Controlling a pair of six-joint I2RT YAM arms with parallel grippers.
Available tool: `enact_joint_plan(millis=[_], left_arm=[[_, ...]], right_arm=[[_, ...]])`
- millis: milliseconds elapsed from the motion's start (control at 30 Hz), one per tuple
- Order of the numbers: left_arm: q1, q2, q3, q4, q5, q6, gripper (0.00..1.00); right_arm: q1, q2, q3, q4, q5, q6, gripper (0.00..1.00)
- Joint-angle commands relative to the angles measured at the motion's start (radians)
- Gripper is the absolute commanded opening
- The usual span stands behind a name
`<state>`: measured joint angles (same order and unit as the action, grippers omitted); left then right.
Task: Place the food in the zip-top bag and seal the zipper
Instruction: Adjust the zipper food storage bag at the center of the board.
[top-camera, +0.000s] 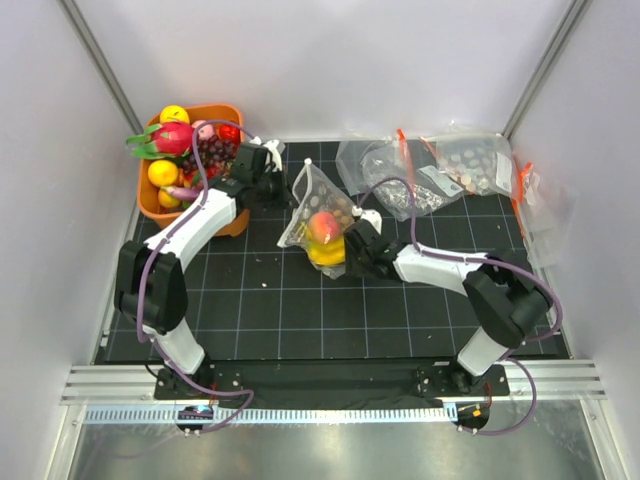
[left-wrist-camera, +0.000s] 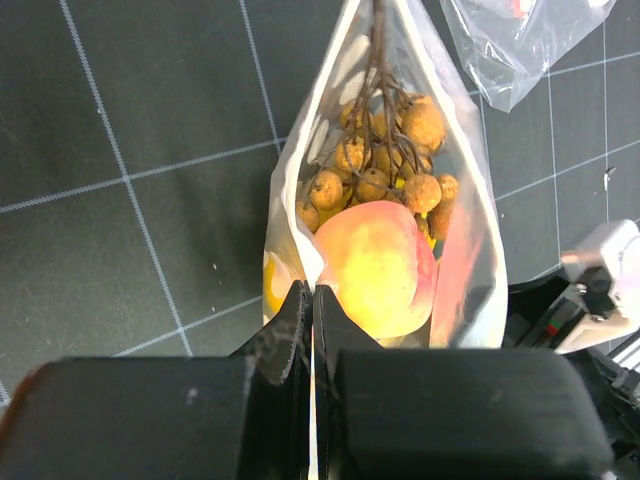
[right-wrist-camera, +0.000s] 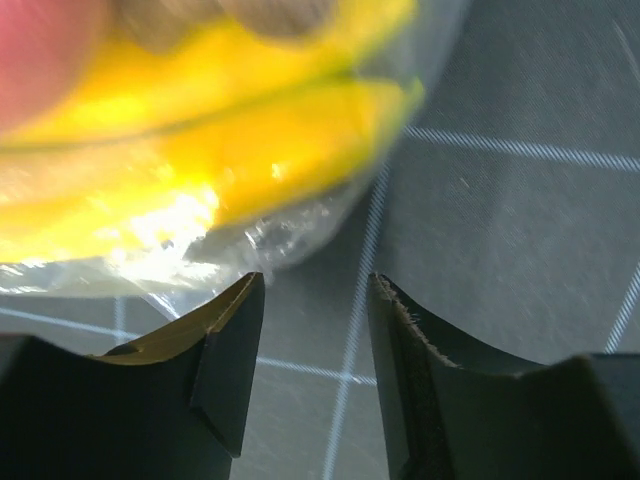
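1. Centrally on the dark gridded tabletop (top-camera: 250, 310): the zip-top bag (top-camera: 305, 195), clear and crinkly, between the two arms.
2. Contents of the bag, all behind the plastic:
   - the peach (left-wrist-camera: 380, 265), pink-orange, nearest the left wrist camera;
   - the cluster of brown balls (left-wrist-camera: 390, 150), on a dark stem, touching the peach on its far side;
   - the banana bunch (right-wrist-camera: 200, 130), yellow, pressed against the bag's wall and filling the top of the right wrist view.
3. The left gripper (left-wrist-camera: 312, 300): fingers pressed together, pinching a thin edge of the bag just beside the peach.
4. The right gripper (right-wrist-camera: 315, 330): fingers spread, nothing between them, tips just beside the bag's rounded end under the banana bunch. Whether they touch it cannot be told.
5. The zipper: whether it is sealed cannot be told from these views.
6. Far left corner: an orange basket (top-camera: 146, 200) holding a magenta dragon fruit (top-camera: 172, 138), dark grapes (top-camera: 212, 150) and other toy fruit.
7. Far right: several spare clear bags (top-camera: 440, 170), lying flat, the nearest close beside the held bag.
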<state>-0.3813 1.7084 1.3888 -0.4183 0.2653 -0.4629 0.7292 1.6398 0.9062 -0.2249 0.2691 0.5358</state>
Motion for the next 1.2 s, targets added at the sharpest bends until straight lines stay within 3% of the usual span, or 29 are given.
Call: enact_joint_plan(millis=[0,233,467,600,633,733,833,1167], left_arm=[[0.001,-0.015,0.032,-0.005,0.017,0.015,0.00],[0.001,-0.019,0.042,-0.011,0.017,0.024,0.00],[0.001,-0.032,0.036,-0.020,0.009,0.030,0.00],[0.001,-0.030,0.035,-0.023,0.017,0.032,0.00],[0.001,-0.030,0.036,-0.022,0.017,0.032,0.00],[0.001,-0.024,0.038,-0.025,0.026,0.041,0.00],[0.001,-0.020,0.042,-0.025,0.055,0.056,0.00],[0.001,-0.041,0.024,-0.033,0.203,0.105,0.00]], right_arm=[[-0.007,-0.104,-0.068,0.090,0.026,0.029,0.54],[-0.005,-0.140,-0.121,0.190,-0.045,0.012,0.70],[-0.007,-0.060,-0.063,0.199,-0.114,-0.008,0.74],[-0.005,-0.017,-0.046,0.219,-0.146,0.007,0.60],[-0.005,-0.008,-0.046,0.246,-0.156,0.012,0.45],[0.001,0.003,-0.044,0.257,-0.171,0.020,0.15],[0.041,-0.006,-0.055,0.248,-0.130,0.000,0.01],[0.306,-0.126,-0.116,0.231,0.039,-0.028,0.04]])
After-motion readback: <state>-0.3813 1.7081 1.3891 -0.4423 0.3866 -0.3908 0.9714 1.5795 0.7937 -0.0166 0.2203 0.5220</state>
